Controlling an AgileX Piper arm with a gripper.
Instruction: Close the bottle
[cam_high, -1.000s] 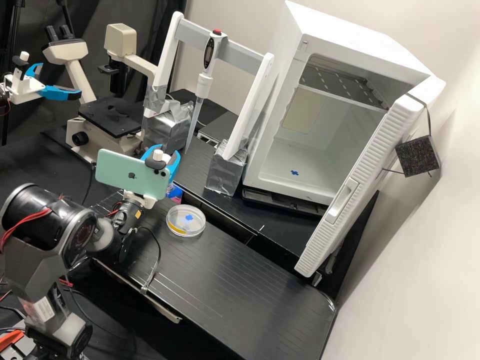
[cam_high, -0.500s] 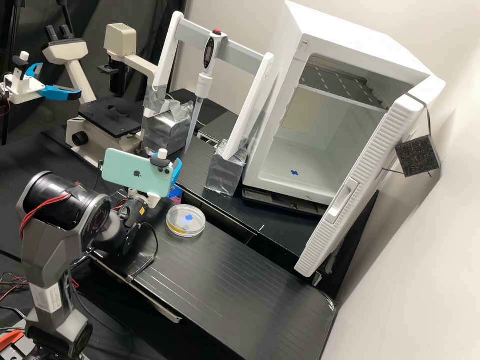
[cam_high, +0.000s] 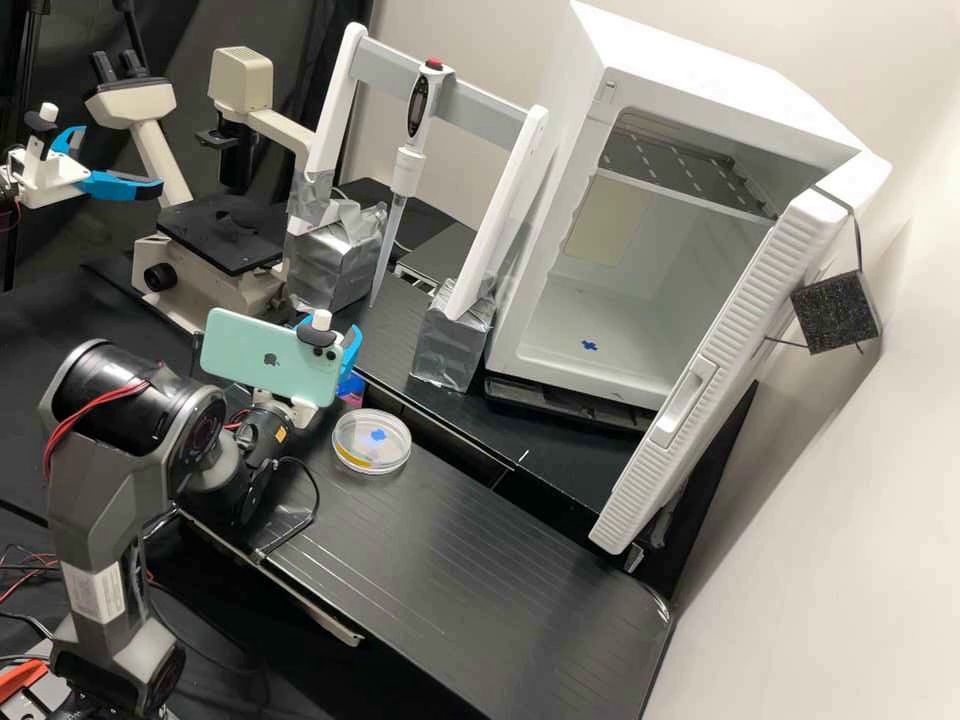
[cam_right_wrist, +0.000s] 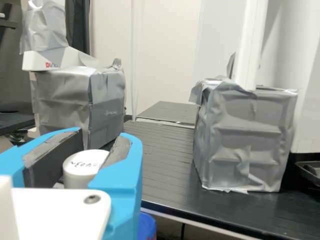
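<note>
Dipping a little at the left of the high view, my gripper (cam_right_wrist: 101, 137) has just drifted slightly down and back left, carrying the phone (cam_high: 262, 362) on its mount along. Before that, my arm (cam_high: 128, 420) swings rightward in the lower left of the frame; now it hardly shifts. I judge this as small adjusting at the bottle rather than a long carry.

In the lower left of the wrist view, the white cap (cam_right_wrist: 79, 172), with writing on its top, sits between my two blue fingers, and I seem to be clamped on it, though the angle hides part of the contact. Whether it is seated on the bottle I cannot tell. Closing likely needs it kept level and turned; tilted, it could cross-thread. The clear dish (cam_high: 360, 465) stays put near the centre left.
</note>
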